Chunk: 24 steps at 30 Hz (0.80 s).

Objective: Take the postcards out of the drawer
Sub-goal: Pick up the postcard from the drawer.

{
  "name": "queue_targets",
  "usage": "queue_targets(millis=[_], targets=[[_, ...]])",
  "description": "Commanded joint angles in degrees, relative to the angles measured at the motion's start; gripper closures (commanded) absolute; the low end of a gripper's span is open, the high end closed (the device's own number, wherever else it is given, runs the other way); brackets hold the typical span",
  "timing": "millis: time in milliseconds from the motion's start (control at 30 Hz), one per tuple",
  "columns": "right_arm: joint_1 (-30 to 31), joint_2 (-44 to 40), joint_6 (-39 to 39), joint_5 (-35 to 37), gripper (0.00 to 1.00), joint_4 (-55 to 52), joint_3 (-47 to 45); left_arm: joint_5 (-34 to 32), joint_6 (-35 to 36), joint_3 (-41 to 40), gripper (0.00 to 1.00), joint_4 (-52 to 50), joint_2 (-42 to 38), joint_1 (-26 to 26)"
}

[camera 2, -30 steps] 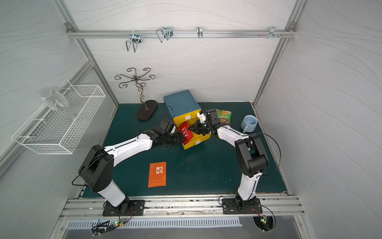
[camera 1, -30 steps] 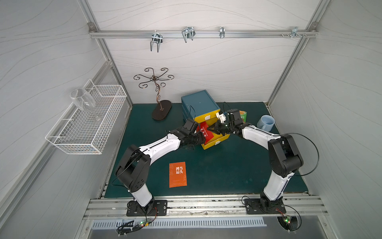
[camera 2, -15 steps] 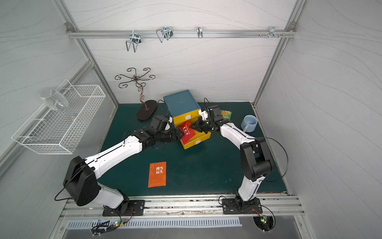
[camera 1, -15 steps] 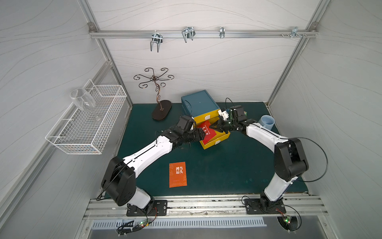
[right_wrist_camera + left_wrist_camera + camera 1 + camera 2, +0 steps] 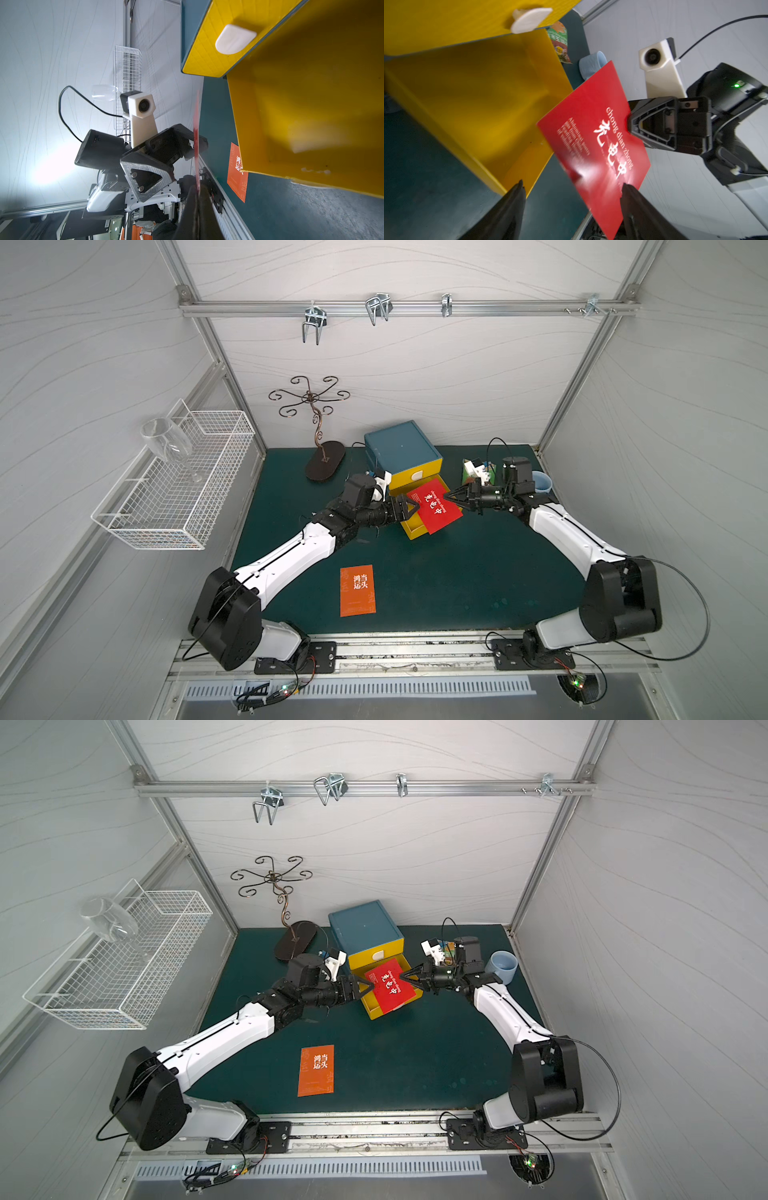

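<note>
In both top views my right gripper pinches the red card at its 3 o'clock edge over the open drawer. My left gripper gapes at the card's 9 o'clock edge, and the orange card lies flat on the mat at 7 o'clock from the drawer. The left wrist view shows the red card tilted between my left gripper's spread jaws, and the right wrist view shows it edge-on, clamped in my right gripper.

The left claw has spread wider at the red postcard.
</note>
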Motion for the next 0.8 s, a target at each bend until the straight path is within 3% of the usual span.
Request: queue_targets(millis=[0, 200, 300, 367, 633, 700, 767], targets=[[-0.19, -2.12, 6.78, -2.93, 1.00, 10.23, -2.03, 7.66, -4.70, 1.11, 0.25, 14.24, 2.42, -0.25], [-0.18, -2.80, 9.52, -2.49, 1.00, 13.77, -3.25, 9.24, -6.19, 3.83, 0.39, 17.40, 5.97, -1.89], [-0.23, -3.43, 10.05, -1.49, 1.00, 14.53, -3.59, 8.00, -5.98, 4.23, 0.62, 16.63, 6.32, -2.14], [-0.16, -4.07, 9.27, -0.37, 1.00, 13.68, -3.74, 6.01, -5.29, 4.10, 0.72, 14.92, 5.67, -2.18], [0.11, -5.19, 4.83, 1.85, 1.00, 9.30, -3.85, -1.00, 1.03, 5.59, 0.85, 3.93, 2.71, -2.06], [0.07, -5.07, 2.73, 1.34, 0.78, 7.40, -3.14, -0.91, 2.26, 5.77, 0.86, 2.95, 2.38, -2.05], [0.08, -5.14, -0.54, 0.72, 0.38, 5.21, -2.45, -0.29, 3.55, 6.02, 0.87, 2.27, 2.12, -1.96]])
